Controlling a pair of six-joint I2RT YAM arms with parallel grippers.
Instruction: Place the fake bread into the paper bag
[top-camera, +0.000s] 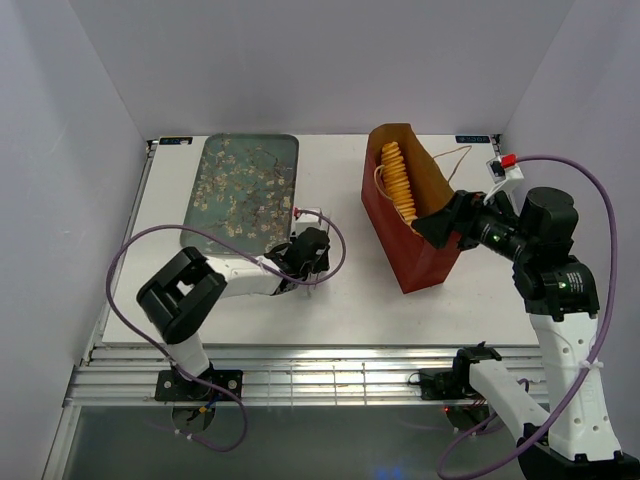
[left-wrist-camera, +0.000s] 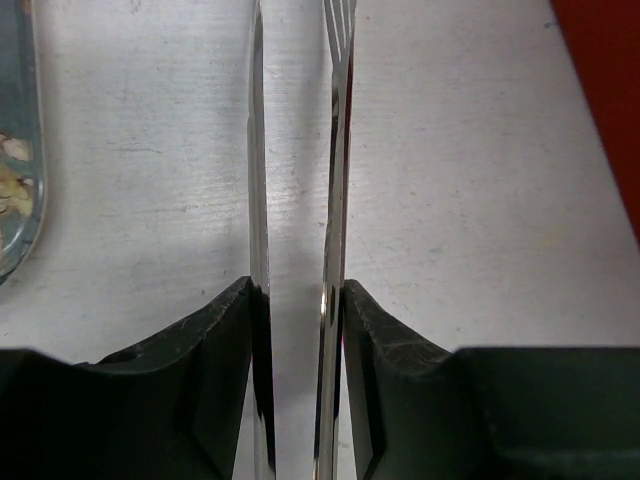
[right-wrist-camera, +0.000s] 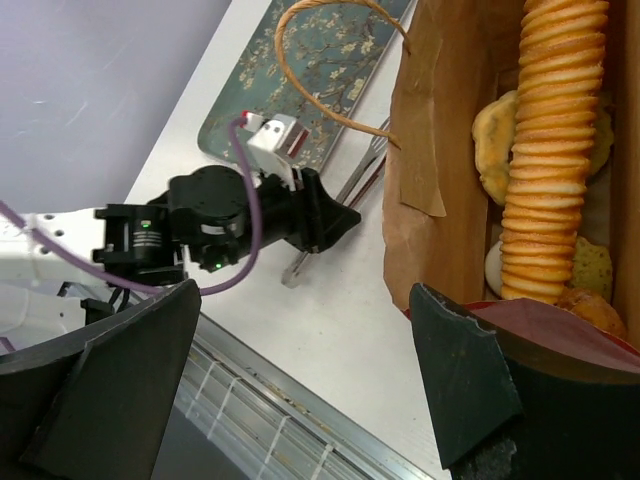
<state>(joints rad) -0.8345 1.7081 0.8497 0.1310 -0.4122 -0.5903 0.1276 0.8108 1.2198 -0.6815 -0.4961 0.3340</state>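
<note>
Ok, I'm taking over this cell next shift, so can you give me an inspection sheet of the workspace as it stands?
Surface: white table, metal rails along its near edge.
Job's things: red paper bag with its mouth open; ridged baguette and smaller bread pieces inside it; no bread seen outside it.
Clutter: teal floral tray with nothing on it; metal tongs.
Grippers: left gripper part open around the tongs, near the tray's corner; right gripper open at the bag's rim.
Cables: left purple cable and right purple cable loop along the arms.
Surroundings: plain white walls; nothing else seen.
</note>
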